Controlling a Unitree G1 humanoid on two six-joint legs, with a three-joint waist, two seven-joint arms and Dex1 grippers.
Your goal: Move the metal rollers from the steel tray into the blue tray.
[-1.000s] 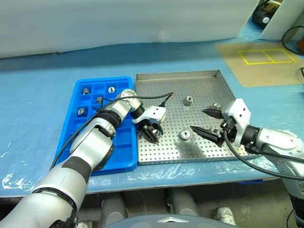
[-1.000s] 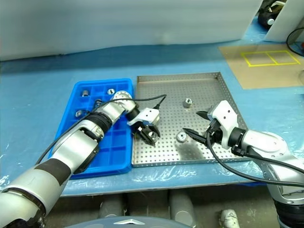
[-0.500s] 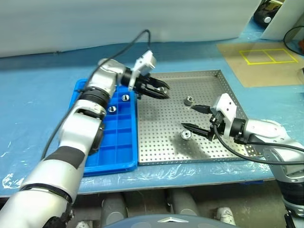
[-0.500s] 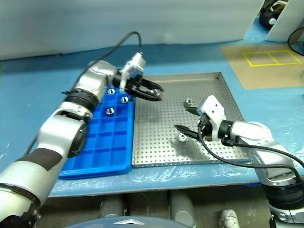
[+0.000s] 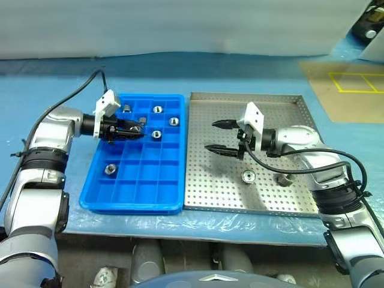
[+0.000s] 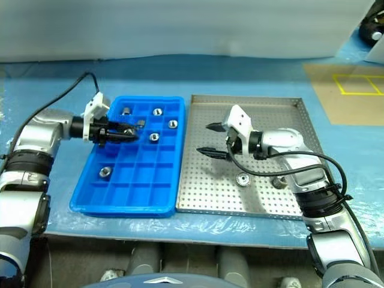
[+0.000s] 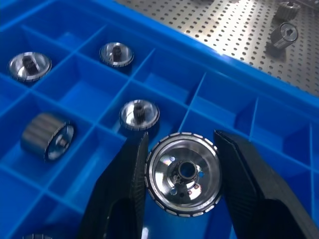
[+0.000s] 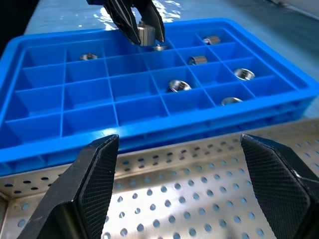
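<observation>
2 metal rollers (image 5: 247, 176) lie on the steel tray (image 5: 252, 102) (perforated), several in the blue tray (image 5: 132, 201).

The left gripper (image 5: 135, 130) is clamped on a roller (image 7: 183, 173); the right gripper (image 5: 215, 136) is held level, fingers spread wide.

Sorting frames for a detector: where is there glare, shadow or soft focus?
Left wrist view: bright glints on the held roller; the steel tray behind looks softer. Right wrist view: the right hand's fingers are blurred, the blue tray sharper. Left eye view: a soft shadow under the right hand.
</observation>
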